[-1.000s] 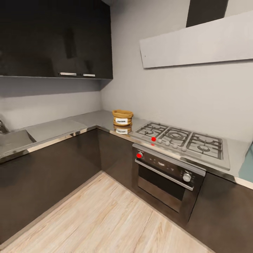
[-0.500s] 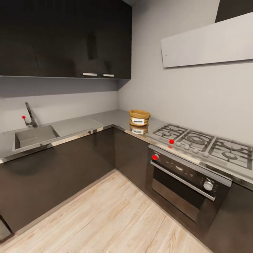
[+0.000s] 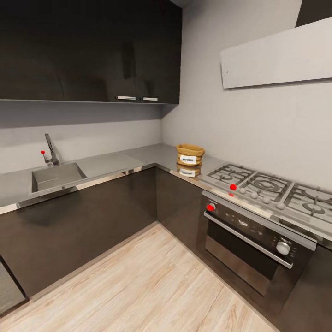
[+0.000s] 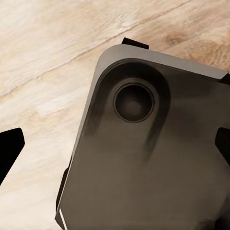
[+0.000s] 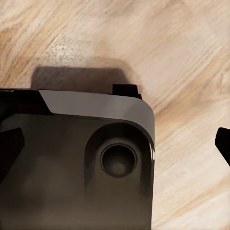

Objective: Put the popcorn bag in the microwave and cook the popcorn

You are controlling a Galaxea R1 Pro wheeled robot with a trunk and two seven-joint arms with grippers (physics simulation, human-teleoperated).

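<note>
Only one popcorn bag (image 3: 189, 155) stands on the countertop (image 3: 138, 157), left of one hob (image 3: 272, 189); both grippers are wide open.

L-shaped tabletop (image 3: 138, 157), glossy grey, sits on dark cabinets and wraps the corner. Popcorn bag (image 3: 189, 154) stands upright on it near the corner, just beside the gas hob (image 3: 272, 189), its reflection visible in the surface below. Hob is set into the right run, above the built-in oven (image 3: 249, 249). Sink (image 3: 57, 176) is recessed into the left run, tap (image 3: 50, 152) behind it. Light wood floor (image 3: 138, 286) below.
</note>
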